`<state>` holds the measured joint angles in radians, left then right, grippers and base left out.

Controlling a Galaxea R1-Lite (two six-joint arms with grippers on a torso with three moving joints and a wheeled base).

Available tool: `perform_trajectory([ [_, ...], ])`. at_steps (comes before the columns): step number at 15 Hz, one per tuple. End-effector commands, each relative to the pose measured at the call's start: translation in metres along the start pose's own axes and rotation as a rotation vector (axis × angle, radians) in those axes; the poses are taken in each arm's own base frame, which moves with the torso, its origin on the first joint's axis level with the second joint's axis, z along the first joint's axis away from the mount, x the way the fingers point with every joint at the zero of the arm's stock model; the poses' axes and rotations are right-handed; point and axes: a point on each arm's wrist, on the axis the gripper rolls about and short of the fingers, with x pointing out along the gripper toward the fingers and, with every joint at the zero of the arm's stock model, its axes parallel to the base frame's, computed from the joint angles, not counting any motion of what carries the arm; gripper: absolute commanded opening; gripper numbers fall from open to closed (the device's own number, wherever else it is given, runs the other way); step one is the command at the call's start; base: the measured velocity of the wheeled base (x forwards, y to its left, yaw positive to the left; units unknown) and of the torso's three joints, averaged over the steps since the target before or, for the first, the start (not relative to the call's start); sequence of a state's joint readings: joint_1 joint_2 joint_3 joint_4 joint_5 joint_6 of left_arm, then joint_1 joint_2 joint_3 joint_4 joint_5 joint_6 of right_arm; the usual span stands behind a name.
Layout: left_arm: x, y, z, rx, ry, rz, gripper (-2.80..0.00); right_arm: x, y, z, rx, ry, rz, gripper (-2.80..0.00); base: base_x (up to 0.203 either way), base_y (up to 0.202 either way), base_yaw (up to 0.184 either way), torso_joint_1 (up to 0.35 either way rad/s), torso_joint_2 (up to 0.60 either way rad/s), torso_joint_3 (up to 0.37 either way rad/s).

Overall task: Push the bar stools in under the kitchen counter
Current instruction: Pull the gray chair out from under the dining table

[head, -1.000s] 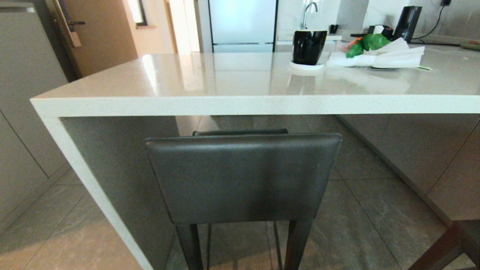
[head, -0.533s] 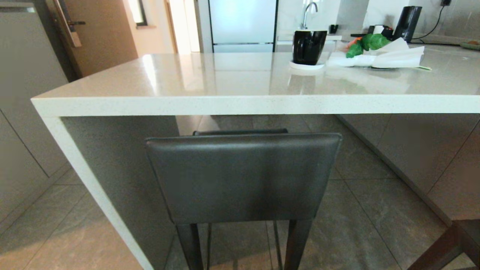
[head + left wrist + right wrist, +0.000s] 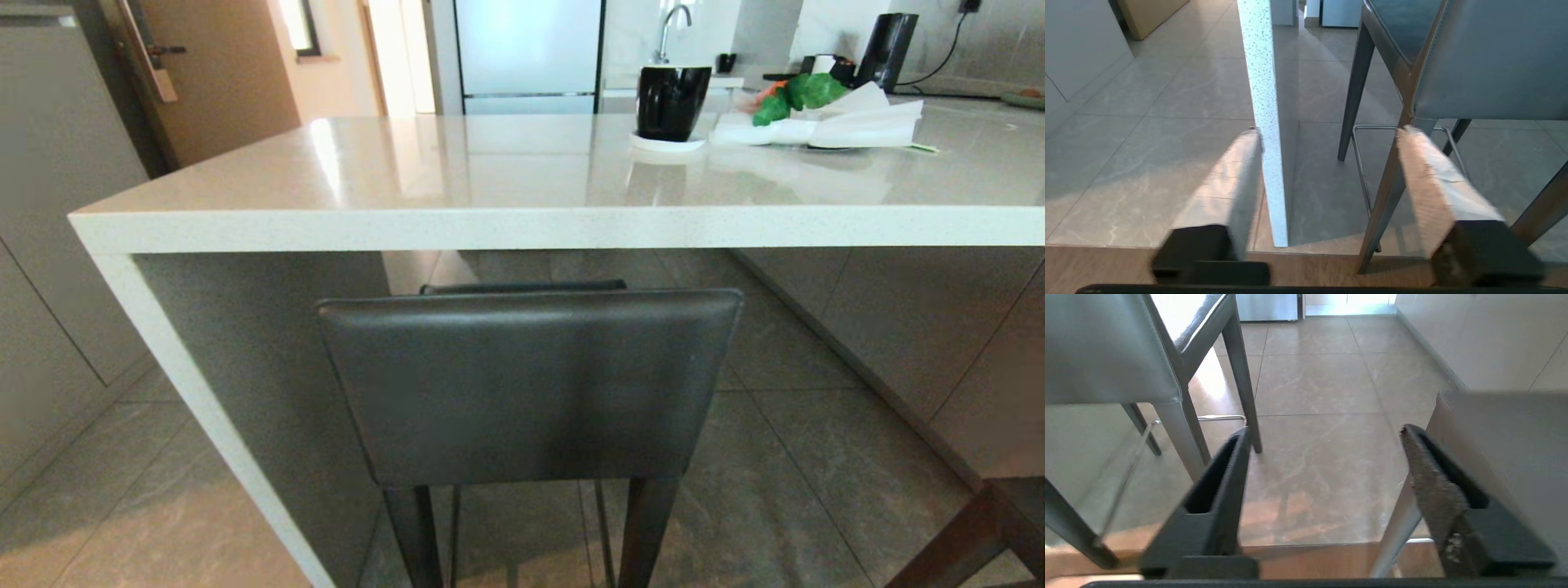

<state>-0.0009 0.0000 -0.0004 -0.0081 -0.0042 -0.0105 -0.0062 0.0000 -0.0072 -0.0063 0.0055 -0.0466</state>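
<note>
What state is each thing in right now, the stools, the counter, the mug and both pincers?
Near stool: upright, backrest clear of the counter edge, not fully pushed in.
Second stool: at the lower right, mostly cut off, outside the counter.
Counter: near stool's seat partly under its near edge.
Mug: upright on a saucer.
Left pincer: open, holding nothing.
Right pincer: open, holding nothing.

This is a home kitchen. A long white stone counter (image 3: 490, 175) fills the frame's middle; at the top stand a fridge (image 3: 528, 53), a sink tap (image 3: 671, 28) and a black mug (image 3: 672, 102).
</note>
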Motion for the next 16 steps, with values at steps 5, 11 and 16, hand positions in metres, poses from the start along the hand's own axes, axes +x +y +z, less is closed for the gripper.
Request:
perform_trajectory([
  [5, -0.003, -0.007, 0.061, -0.024, -0.073, -0.287, 0.0, 0.003, 0.0, 0.043, -0.02, -0.025, 0.113, 0.0, 0.0, 0.0, 0.0, 0.0, 0.0, 0.0],
  [11, 0.033, -0.011, 0.113, -0.165, 0.029, -0.542, 0.0, 0.034, 0.002, 0.082, -0.005, -0.015, 0.339, 0.0, 0.0, 0.0, 0.0, 0.0, 0.0, 0.0],
  [16, 0.055, -0.023, 0.109, -0.186, 0.118, -0.833, 0.0, 0.063, 0.011, 0.096, 0.003, 0.029, 0.534, 0.0, 0.0, 0.0, 0.0, 0.0, 0.0, 0.0],
])
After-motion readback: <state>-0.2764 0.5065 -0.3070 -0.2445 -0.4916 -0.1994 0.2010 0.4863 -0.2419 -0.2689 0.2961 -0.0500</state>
